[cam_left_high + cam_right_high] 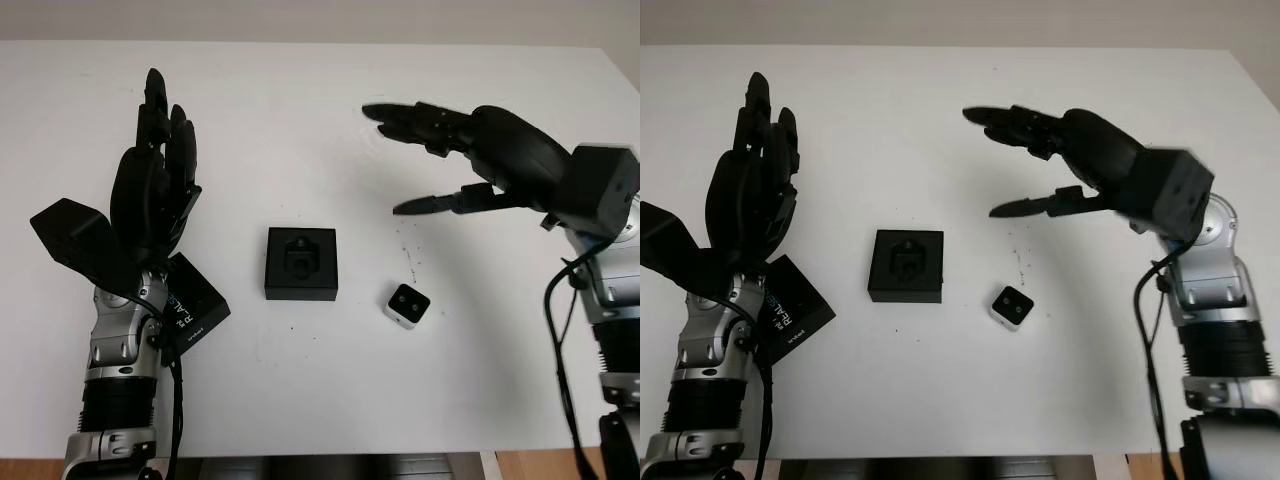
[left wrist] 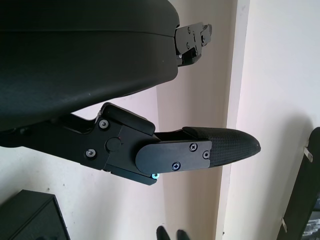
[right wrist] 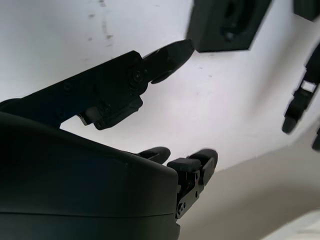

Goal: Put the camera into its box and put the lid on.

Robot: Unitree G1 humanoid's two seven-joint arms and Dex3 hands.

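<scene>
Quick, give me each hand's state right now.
Left hand: open, holding nothing, raised above the lid.
Right hand: open, holding nothing, above the table beyond the camera.

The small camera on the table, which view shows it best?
The left eye view: the camera sits unobstructed on the table beside the open box, both lenses visible. The right eye view shows it similarly.

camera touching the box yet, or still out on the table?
Apart. In the left eye view, bare white table shows between the camera and the open box; the camera lies beside it, outside.
</scene>
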